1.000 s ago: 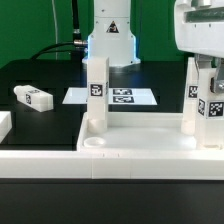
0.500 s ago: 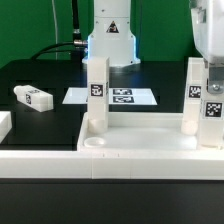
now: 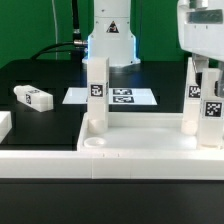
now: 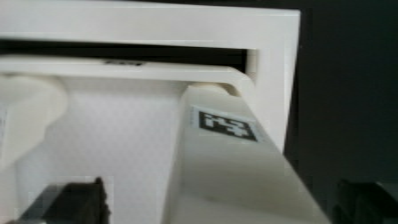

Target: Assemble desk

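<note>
EDITOR: What is the arm doing here?

PHOTO DESK: The gripper (image 3: 206, 66) is hanging at the exterior view's right edge, directly above the edge leg (image 3: 213, 128). Its jaws are standing open. In the wrist view the dark fingertips (image 4: 75, 200) are sitting wide on either side of that tagged leg, with a gap on each side, so they are gripping nothing.

EDITOR: And where is the desk sitting?

PHOTO DESK: The tabletop (image 3: 140, 160) is lying flat on the black table (image 3: 40, 75), filling the foreground with its rim facing up. Three legs are standing upright in it. The left leg (image 3: 96, 105) is rising near the corner toward the exterior view's left, just behind a round socket (image 3: 97, 143). The right leg (image 3: 192, 112) is standing toward the exterior view's right. The edge leg is standing just beside it, nearer the camera and partly cut off by the frame.

EDITOR: Is anything lying loose?

PHOTO DESK: The loose leg (image 3: 33, 97) is lying on its side on the table, well apart from the tabletop, toward the exterior view's left. The marker board (image 3: 112, 97) is lying flat behind the tabletop, showing between the left leg and the right leg, in front of the robot base (image 3: 110, 35).
</note>
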### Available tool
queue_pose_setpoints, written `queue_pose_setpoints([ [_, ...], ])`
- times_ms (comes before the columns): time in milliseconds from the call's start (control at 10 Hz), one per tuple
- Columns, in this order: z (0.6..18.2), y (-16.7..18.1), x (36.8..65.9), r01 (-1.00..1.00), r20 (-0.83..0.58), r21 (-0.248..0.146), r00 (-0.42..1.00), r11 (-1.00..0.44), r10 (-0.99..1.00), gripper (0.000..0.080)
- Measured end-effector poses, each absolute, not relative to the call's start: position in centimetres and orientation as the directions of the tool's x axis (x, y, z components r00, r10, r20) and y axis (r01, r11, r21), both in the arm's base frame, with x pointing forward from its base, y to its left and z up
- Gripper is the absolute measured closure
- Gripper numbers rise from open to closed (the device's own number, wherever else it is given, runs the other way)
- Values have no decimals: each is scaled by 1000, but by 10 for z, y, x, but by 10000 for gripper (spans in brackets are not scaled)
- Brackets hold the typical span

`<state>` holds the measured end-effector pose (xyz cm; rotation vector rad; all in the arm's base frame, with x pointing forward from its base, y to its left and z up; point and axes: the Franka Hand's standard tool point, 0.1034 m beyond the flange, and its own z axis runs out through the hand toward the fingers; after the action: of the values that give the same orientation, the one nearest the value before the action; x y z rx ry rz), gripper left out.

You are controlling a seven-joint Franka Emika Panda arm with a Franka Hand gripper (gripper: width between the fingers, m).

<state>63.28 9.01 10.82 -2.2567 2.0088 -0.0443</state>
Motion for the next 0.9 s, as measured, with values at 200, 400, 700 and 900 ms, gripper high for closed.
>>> queue_pose_setpoints([
  [200,109,93,635,-964,-43,-114,246,-239,-968,151],
  [400,108,93,634,-921,-26,-118,377,-372,-926,150],
  [700,108,94,636,-855,2,-127,507,-503,-862,150],
  [900,106,94,634,-767,31,-99,635,-634,-772,150],
])
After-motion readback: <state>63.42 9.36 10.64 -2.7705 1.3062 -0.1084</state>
